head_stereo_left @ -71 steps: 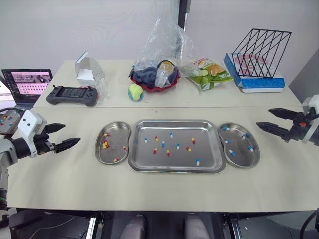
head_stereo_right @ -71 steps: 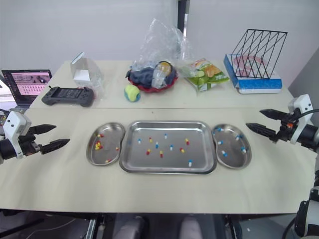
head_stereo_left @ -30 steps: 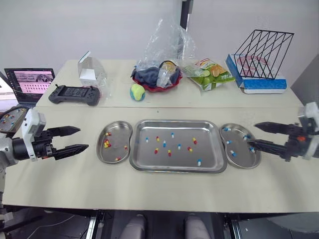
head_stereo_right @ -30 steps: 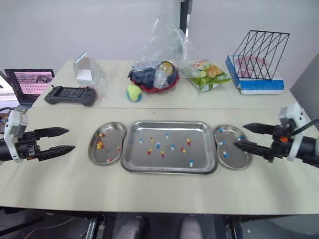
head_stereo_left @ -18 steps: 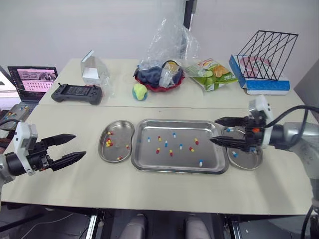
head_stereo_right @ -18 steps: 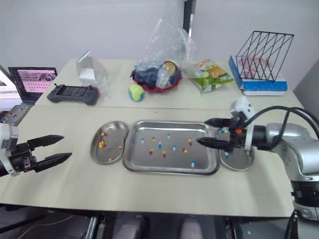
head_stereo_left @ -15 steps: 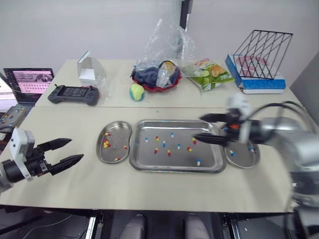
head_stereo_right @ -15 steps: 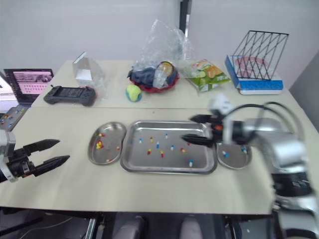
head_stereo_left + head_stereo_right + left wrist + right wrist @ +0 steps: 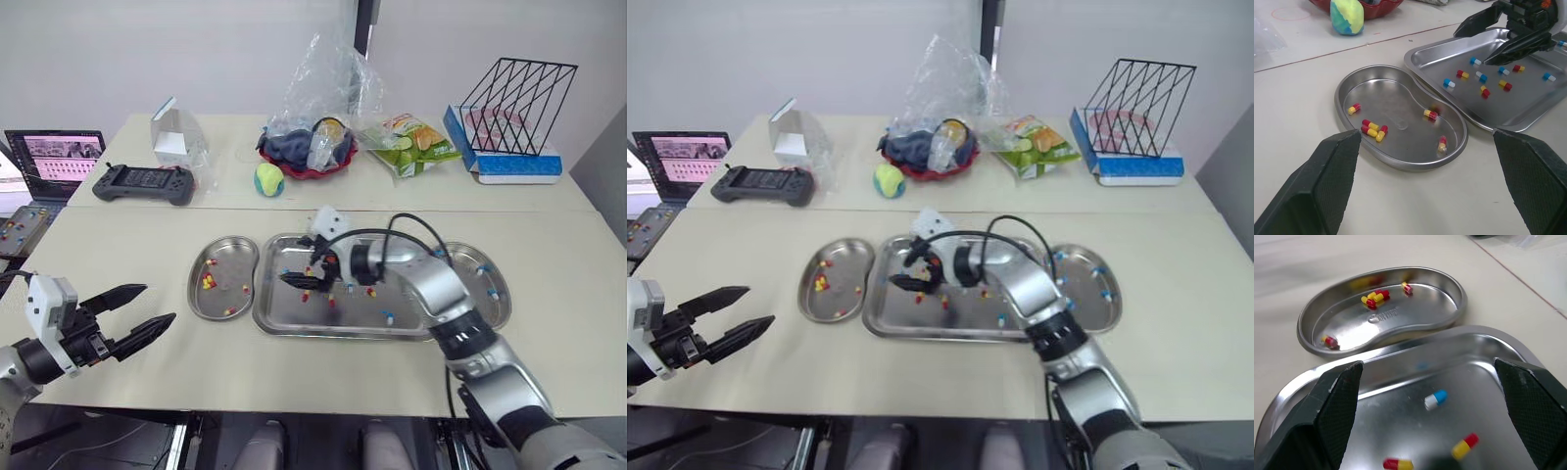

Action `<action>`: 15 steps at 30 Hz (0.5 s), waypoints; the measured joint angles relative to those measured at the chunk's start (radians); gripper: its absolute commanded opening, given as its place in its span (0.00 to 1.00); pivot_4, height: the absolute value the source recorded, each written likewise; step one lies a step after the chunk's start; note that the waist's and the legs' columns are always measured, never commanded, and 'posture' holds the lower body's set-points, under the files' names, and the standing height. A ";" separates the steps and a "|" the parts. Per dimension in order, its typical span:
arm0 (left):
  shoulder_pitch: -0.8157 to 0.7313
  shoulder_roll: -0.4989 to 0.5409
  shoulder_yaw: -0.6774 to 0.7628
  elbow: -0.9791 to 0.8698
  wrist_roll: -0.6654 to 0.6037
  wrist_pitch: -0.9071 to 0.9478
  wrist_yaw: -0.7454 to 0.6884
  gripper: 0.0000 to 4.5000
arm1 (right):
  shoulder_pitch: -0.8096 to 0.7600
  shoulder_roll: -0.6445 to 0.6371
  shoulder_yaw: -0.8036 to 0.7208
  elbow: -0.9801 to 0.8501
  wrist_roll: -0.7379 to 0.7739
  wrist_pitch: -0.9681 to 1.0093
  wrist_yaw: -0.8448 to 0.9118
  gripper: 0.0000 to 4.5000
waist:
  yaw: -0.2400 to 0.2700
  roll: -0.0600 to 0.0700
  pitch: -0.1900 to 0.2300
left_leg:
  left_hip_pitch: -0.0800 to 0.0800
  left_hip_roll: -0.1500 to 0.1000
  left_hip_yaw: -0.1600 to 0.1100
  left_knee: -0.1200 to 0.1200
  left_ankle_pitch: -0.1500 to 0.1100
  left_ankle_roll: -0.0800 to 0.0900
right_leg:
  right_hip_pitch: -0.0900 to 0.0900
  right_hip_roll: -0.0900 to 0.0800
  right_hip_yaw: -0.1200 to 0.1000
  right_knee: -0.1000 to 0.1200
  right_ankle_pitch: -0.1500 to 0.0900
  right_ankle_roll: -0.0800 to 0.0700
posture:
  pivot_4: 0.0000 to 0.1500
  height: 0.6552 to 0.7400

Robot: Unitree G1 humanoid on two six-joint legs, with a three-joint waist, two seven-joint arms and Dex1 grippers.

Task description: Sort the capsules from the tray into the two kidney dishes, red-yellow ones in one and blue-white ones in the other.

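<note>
The steel tray (image 9: pixel 284 311) lies mid-table and holds several loose red-yellow and blue-white capsules. To its left, a kidney dish (image 9: pixel 227 264) has several red-yellow capsules (image 9: pixel 1371 128). To its right, another kidney dish (image 9: pixel 480 305) holds blue-white ones. My right gripper (image 9: pixel 297 272) is open above the tray's left part with nothing between its fingers. A blue-white capsule (image 9: pixel 1433 399) and a red-yellow one (image 9: pixel 1465 445) lie just ahead of it. My left gripper (image 9: pixel 160 303) hangs open over bare table, well left of the left dish.
On the back table are a game controller (image 9: pixel 142 183), a small box (image 9: pixel 171 142), a ball (image 9: pixel 267 179), a red bowl under a plastic bag (image 9: pixel 309 152), a snack bag (image 9: pixel 411 142) and a wire rack (image 9: pixel 514 93); a laptop is beyond the table's left edge.
My right arm has swung from over the right kidney dish across the tray to its left part. The left gripper has stayed open near the table's left edge.
</note>
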 measured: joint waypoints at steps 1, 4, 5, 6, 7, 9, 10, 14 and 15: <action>0.001 0.000 0.001 -0.001 0.000 0.001 0.003 1.00 | -0.005 0.013 0.004 0.018 -0.004 0.000 -0.004 0.99 | 0.000 0.000 0.000 | 0.000 0.000 0.000 0.000 0.000 0.000 | 0.000 0.000 0.000 0.000 0.000 0.000 | 1.00 0.99; 0.004 0.000 0.006 -0.008 -0.002 0.002 0.013 1.00 | -0.026 0.053 0.010 0.096 -0.033 -0.013 -0.019 0.99 | -0.001 0.000 0.000 | 0.001 0.000 0.000 -0.001 0.000 -0.001 | 0.000 0.000 0.000 0.000 0.000 0.000 | 1.00 0.99; 0.007 0.000 0.007 -0.010 -0.002 0.002 0.015 1.00 | -0.032 0.065 0.012 0.118 -0.045 -0.022 -0.020 0.99 | -0.002 0.000 0.000 | 0.001 0.000 0.000 -0.001 0.000 -0.001 | -0.001 0.000 0.000 0.000 0.000 0.000 | 1.00 0.99; 0.008 0.000 0.007 -0.010 -0.002 0.002 0.016 1.00 | -0.033 0.071 0.013 0.129 -0.051 -0.028 -0.021 0.99 | -0.002 0.000 0.000 | 0.001 0.000 0.000 -0.001 0.000 -0.001 | -0.001 0.000 0.000 0.000 0.000 0.000 | 1.00 0.99; 0.009 0.000 0.007 -0.010 -0.002 0.002 0.016 1.00 | -0.034 0.079 0.014 0.139 -0.058 -0.033 -0.020 0.99 | -0.003 0.000 0.000 | 0.001 0.000 0.000 -0.001 0.000 -0.001 | -0.001 0.000 0.000 0.000 0.000 0.000 | 1.00 0.99; 0.010 0.000 0.007 -0.010 -0.002 0.002 0.020 1.00 | -0.035 0.090 0.024 0.165 -0.082 -0.055 -0.019 0.82 | -0.004 0.000 0.000 | 0.001 0.000 0.000 -0.001 0.000 -0.001 | -0.001 0.000 0.000 0.000 0.000 0.000 | 1.00 0.99; 0.010 0.000 0.007 -0.010 -0.002 0.002 0.023 1.00 | -0.035 0.094 0.036 0.184 -0.098 -0.073 -0.019 0.71 | -0.004 0.000 0.000 | 0.002 0.000 0.000 -0.001 0.000 -0.001 | -0.001 0.000 0.000 0.001 0.000 0.000 | 1.00 0.99; 0.007 0.001 0.007 -0.010 -0.001 0.002 0.025 1.00 | -0.043 0.107 0.055 0.250 -0.152 -0.126 -0.021 0.67 | -0.004 0.000 0.000 | 0.002 0.000 0.000 -0.002 0.000 -0.001 | -0.001 0.000 0.000 0.001 0.000 0.000 | 1.00 0.99; 0.007 0.003 0.006 -0.010 0.001 0.001 0.025 1.00 | -0.051 0.111 0.058 0.263 -0.162 -0.131 -0.021 0.67 | -0.005 0.000 0.000 | 0.002 0.000 0.000 -0.002 0.000 -0.001 | -0.001 0.000 0.000 0.001 0.000 0.000 | 1.00 0.99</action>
